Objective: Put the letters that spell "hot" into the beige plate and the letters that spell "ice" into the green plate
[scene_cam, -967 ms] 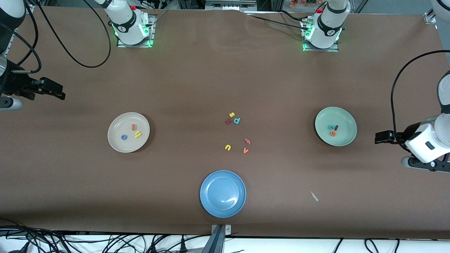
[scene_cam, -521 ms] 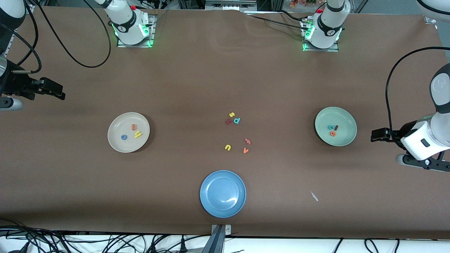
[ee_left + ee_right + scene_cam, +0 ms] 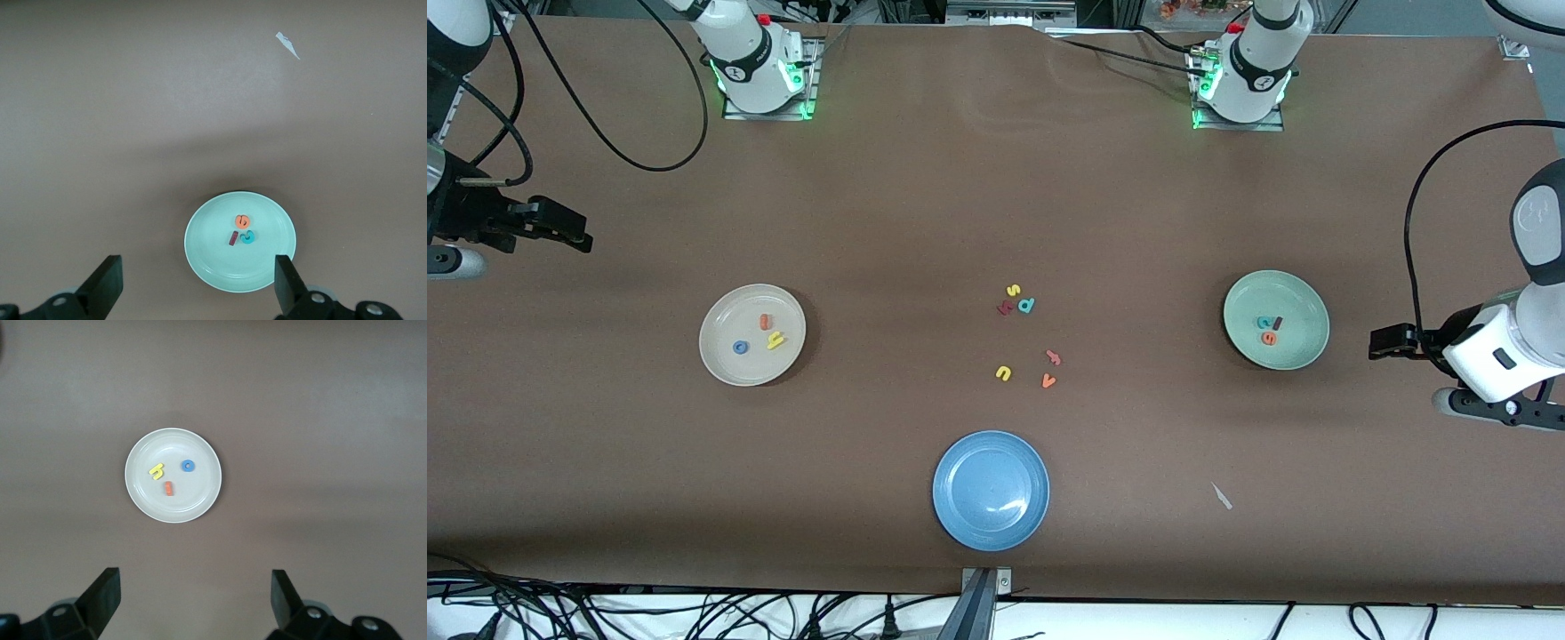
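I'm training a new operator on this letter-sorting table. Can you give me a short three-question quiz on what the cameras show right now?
1. True or false: the beige plate holds a yellow h, a blue o and an orange t.
2. How many letters lie in the green plate?
A) one B) three C) five
3. Fill in: the plate nearest the front camera, holding no letters, is the ____ plate.

Key:
1. True.
2. B: a teal c, a dark red i and an orange e.
3. Blue.
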Controlling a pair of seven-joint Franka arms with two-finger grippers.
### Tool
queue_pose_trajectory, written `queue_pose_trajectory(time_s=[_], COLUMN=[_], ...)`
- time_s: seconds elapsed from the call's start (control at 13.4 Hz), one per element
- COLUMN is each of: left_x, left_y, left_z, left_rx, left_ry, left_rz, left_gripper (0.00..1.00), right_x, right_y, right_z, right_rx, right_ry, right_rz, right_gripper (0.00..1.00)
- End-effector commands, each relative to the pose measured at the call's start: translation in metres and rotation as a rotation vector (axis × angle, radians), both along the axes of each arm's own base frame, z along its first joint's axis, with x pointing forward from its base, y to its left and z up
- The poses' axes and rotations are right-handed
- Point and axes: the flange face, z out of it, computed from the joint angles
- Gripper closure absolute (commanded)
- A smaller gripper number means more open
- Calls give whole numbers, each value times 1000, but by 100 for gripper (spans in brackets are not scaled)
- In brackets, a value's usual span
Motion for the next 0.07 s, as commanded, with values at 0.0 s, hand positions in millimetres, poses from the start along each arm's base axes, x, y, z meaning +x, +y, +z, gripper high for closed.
queue_pose_trajectory(time_s=[0.0], left_x=[-6], left_y=[1], left_z=[3], left_rx=[-16], left_ry=[-6], left_rz=[-26], left_gripper=[1], right_x=[-1], right_y=[0], right_z=[4], right_rx=[-12], right_ry=[5], right_rz=[10], right_gripper=[0])
